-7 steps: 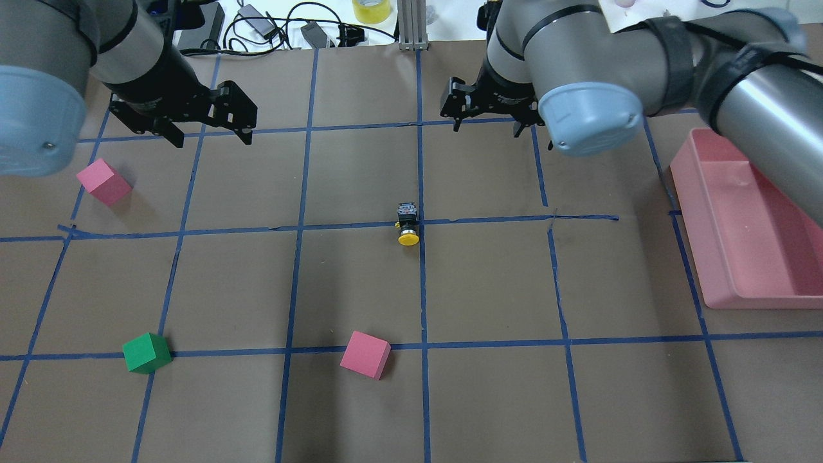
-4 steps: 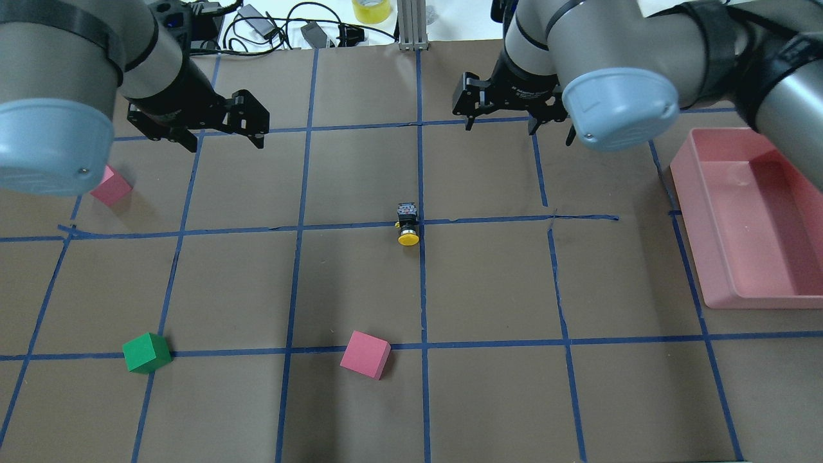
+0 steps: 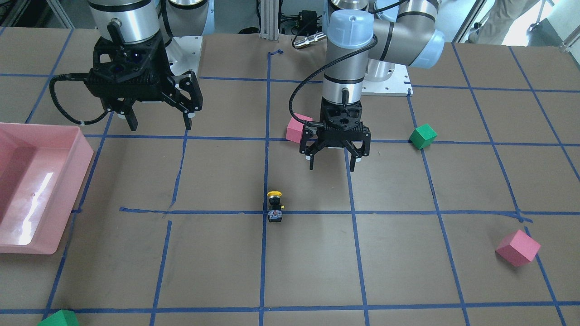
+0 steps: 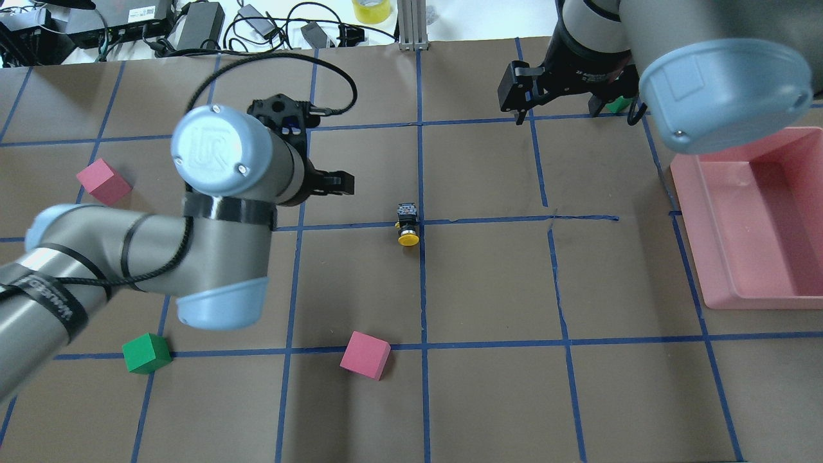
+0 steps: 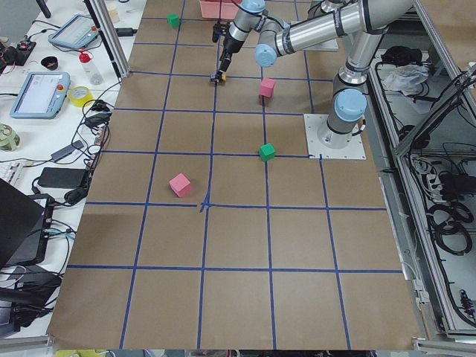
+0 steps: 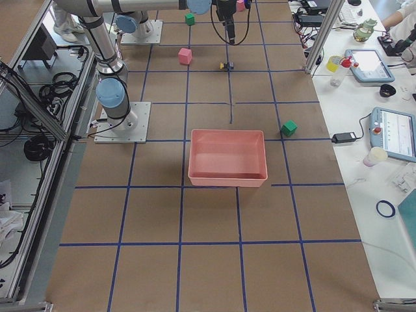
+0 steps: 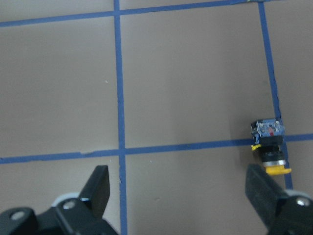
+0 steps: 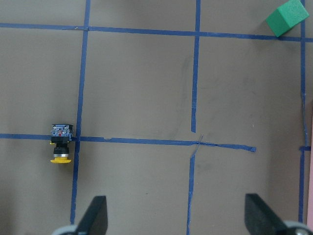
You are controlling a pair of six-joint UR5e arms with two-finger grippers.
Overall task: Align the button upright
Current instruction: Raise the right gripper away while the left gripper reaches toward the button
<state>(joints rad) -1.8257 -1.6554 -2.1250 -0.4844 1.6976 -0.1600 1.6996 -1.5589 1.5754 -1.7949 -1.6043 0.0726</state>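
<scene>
The button (image 4: 407, 225) lies on its side across a blue tape line (image 4: 488, 220), cap toward the robot, while the left gripper (image 3: 332, 165), mostly hidden under its own arm from overhead, and the right gripper (image 3: 160, 123) hang spread wide, empty
</scene>
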